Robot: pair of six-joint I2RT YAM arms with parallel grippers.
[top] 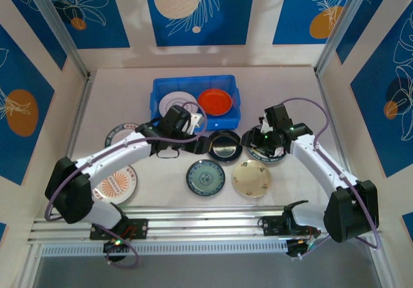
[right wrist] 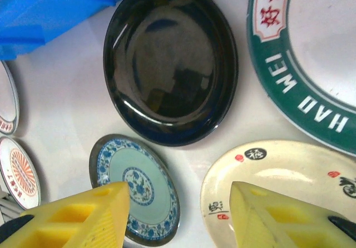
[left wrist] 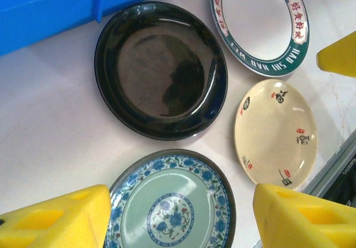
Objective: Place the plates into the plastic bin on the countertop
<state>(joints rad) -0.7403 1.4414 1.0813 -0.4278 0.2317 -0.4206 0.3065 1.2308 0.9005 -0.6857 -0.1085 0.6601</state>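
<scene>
The blue plastic bin [top: 195, 85] stands at the back of the countertop [top: 161, 186] with a dark-rimmed white plate [top: 177, 101] and an orange plate [top: 215, 101] inside. In front of it lie a glossy black plate [top: 226, 147] [left wrist: 161, 70] [right wrist: 169, 62], a teal-patterned plate [top: 206, 177] [left wrist: 172, 203] [right wrist: 136, 184], a cream plate [top: 251, 178] [left wrist: 275, 131] [right wrist: 289, 173] and a green-rimmed white plate [top: 253, 151] [left wrist: 261, 23] [right wrist: 311, 53]. My left gripper [top: 201, 144] [left wrist: 181, 220] hangs open by the left edge of the black plate, holding nothing. My right gripper [top: 268, 138] [right wrist: 181, 214] is open and empty over the green-rimmed plate.
Two more plates lie on the left: a dark-rimmed white one [top: 119, 133] [right wrist: 6, 106] and a white one with an orange design [top: 116, 183] [right wrist: 19, 173]. Metal rails [top: 206, 220] run along the near edge. Patterned walls close in the sides and back.
</scene>
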